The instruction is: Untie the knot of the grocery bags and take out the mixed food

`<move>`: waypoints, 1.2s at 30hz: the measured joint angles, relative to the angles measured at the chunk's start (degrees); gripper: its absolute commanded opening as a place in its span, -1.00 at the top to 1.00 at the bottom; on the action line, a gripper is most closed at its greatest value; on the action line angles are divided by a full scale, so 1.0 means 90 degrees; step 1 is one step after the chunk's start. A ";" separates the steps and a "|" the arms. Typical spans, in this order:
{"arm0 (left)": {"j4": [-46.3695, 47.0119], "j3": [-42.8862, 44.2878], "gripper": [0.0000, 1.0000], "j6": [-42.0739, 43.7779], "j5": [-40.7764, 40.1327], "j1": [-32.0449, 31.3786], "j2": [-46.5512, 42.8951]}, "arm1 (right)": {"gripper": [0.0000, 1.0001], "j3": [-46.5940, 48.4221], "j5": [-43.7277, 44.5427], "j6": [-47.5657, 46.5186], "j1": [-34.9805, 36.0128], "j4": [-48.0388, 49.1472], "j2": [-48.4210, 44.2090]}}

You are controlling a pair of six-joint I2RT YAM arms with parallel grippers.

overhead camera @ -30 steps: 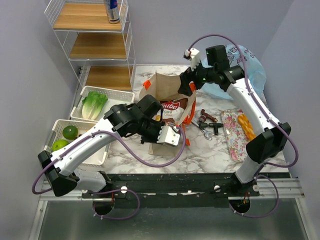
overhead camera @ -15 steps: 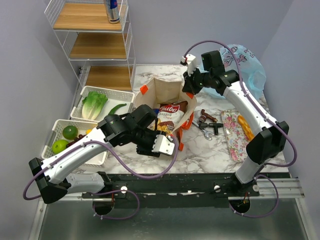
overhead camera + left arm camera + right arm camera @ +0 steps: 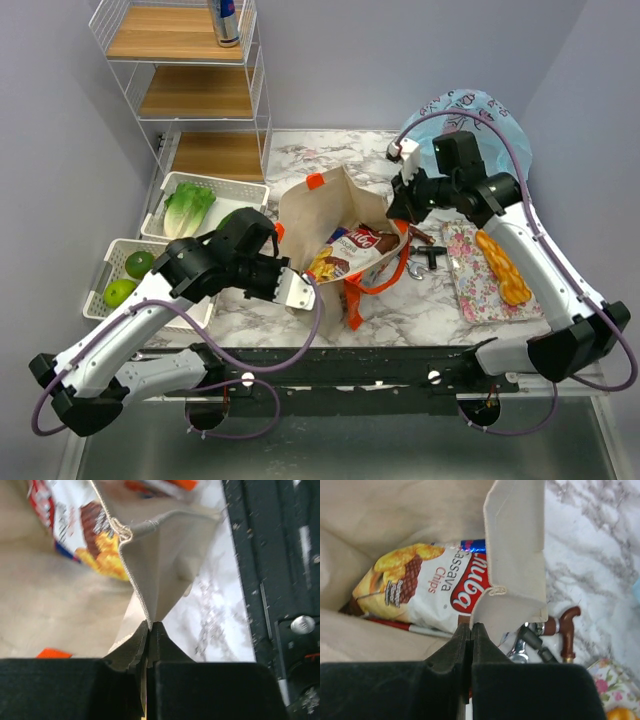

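The beige canvas tote (image 3: 318,205) stands upright at mid-table, its mouth held wide and its orange handles (image 3: 352,300) trailing forward. My left gripper (image 3: 297,291) is shut on the tote's near-left rim; in the left wrist view the jaws (image 3: 151,626) pinch the stitched edge (image 3: 160,565). My right gripper (image 3: 399,207) is shut on the right rim, its jaws (image 3: 471,626) clamped on a canvas flap (image 3: 515,555). A cassava chips packet (image 3: 355,247) (image 3: 427,587) (image 3: 95,540) lies inside the mouth. The light-blue plastic bag (image 3: 482,112) sits at the back right.
White baskets on the left hold lettuce (image 3: 187,208) and green fruits (image 3: 139,264). A drink can (image 3: 226,20) stands on the wire shelf. Metal tools (image 3: 425,250) (image 3: 560,625) lie right of the tote, beside a floral tray (image 3: 470,285) carrying an orange braided item (image 3: 503,266).
My right gripper has shut on the tote's rim. The left gripper let go and shut again. The left gripper moved left and the right one drew toward the near edge, spreading the tote's mouth.
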 measured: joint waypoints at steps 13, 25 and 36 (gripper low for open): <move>-0.0452 0.0282 -0.35 0.0996 -0.0697 0.0624 -0.0182 | -0.87 0.0991 -0.0085 0.0143 0.0005 -0.0372 0.0367; -0.0112 0.2271 -0.77 -0.1736 0.0248 0.1486 0.0362 | -0.98 0.2055 0.0163 -0.0087 0.0187 0.0262 0.1848; 0.0352 0.1367 0.28 -0.4554 0.0029 0.1814 0.1520 | 0.83 0.1508 0.0612 -0.0831 0.0517 0.0471 0.1719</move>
